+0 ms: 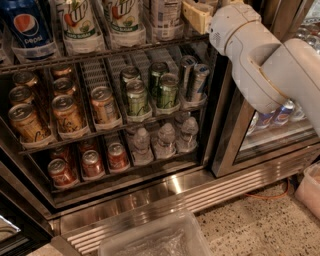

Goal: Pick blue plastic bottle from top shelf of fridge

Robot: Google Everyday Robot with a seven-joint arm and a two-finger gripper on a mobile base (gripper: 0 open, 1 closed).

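Note:
The fridge (pixel 165 187) stands open in front of me, with dark wire racks inside. On the top shelf (pixel 100 50) stand a dark blue Pepsi bottle (pixel 26 25), two white-and-green labelled soda bottles (pixel 77 20) and, furthest right, the lower part of a pale-labelled bottle (pixel 165 15). Its cap is cut off by the top edge. My gripper (pixel 196 15) shows as a beige part at the top edge, just to the right of that bottle, at the end of my white arm (pixel 260 65).
The middle rack holds gold, orange and green cans (pixel 137 97). The lower rack holds red cans (pixel 92 162) and small water bottles (pixel 165 140). A shut glass door (pixel 280 125) is to the right. A clear plastic bin (pixel 155 240) sits on the floor in front.

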